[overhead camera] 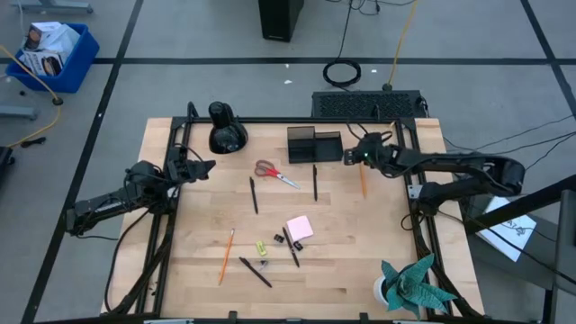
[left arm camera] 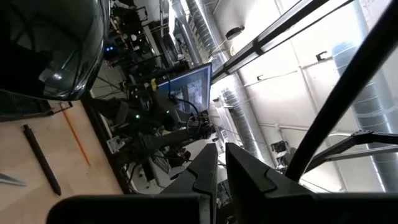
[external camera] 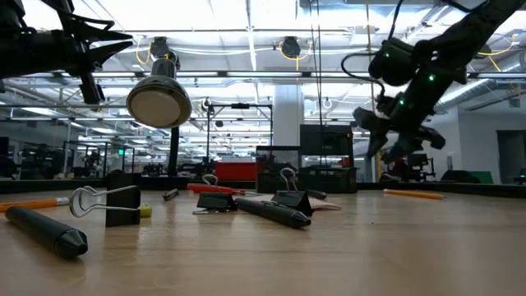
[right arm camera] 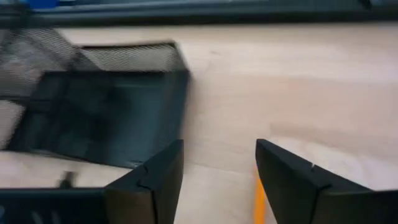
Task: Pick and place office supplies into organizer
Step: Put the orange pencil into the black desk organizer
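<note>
From above, the right gripper hangs near the table's far edge, just beside the black organizer, with an orange pencil lying on the wood below it. The red-handled scissors and two black pens lie mid-table; the pink sticky-note pad, binder clips, more pens and a second pencil sit toward the near edge. The left gripper waits over the left edge.

At table height, the right gripper hovers clear of the surface — nothing between its fingers.

The left wrist view shows the left gripper's fingers nearly together, holding nothing.

The right wrist view shows its fingers apart and empty, the mesh organizer just ahead and the pencil on the wood between them.
</note>
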You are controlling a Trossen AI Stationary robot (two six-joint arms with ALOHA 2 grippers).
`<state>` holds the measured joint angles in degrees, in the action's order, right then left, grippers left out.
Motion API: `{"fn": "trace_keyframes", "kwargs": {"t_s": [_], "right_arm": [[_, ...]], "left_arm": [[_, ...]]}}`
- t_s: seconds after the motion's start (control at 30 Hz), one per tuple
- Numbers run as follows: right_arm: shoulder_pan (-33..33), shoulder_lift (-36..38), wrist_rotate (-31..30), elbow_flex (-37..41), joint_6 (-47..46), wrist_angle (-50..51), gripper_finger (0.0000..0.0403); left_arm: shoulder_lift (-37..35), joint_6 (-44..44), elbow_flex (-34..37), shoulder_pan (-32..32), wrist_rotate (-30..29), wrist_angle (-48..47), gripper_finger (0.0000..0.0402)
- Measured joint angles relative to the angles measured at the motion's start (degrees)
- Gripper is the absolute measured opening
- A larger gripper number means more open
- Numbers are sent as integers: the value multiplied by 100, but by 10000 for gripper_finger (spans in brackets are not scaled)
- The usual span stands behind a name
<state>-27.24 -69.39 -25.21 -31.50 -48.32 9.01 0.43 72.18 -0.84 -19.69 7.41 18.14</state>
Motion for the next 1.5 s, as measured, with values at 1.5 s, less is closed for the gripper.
{"fn": "trace_keyframes", "kwargs": {"t_s": [1.5], "right_arm": [[66, -1833, -549, 275, -607, -965, 135]], "left_arm": [[0, 137, 0, 1, -213, -36, 35]]}}
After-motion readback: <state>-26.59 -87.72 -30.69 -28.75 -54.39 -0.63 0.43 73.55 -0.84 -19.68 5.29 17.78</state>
